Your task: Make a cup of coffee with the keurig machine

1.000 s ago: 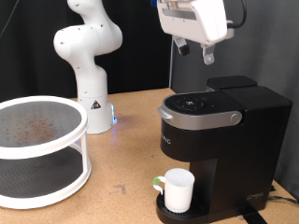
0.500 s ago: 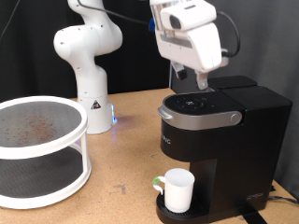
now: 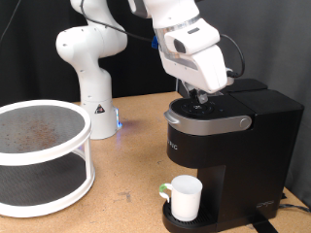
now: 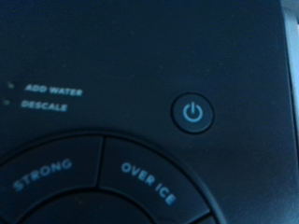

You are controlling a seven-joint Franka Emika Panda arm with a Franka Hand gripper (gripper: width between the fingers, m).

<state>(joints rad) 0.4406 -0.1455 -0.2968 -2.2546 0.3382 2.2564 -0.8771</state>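
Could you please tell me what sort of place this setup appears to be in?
Probably a robotics lab: a white robot arm base on a wooden table, the gripper over the keurig machine, dark backdrop behind.

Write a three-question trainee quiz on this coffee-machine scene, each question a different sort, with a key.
1. True or false: the cup stands on the drip base of the keurig machine.
2. The gripper is nearest to: A) the machine's lid panel, B) the white two-tier rack, C) the cup.
3. Fill in: in the wrist view, the round lit button bears a ____ symbol.

Key: 1 true; 2 A; 3 power.
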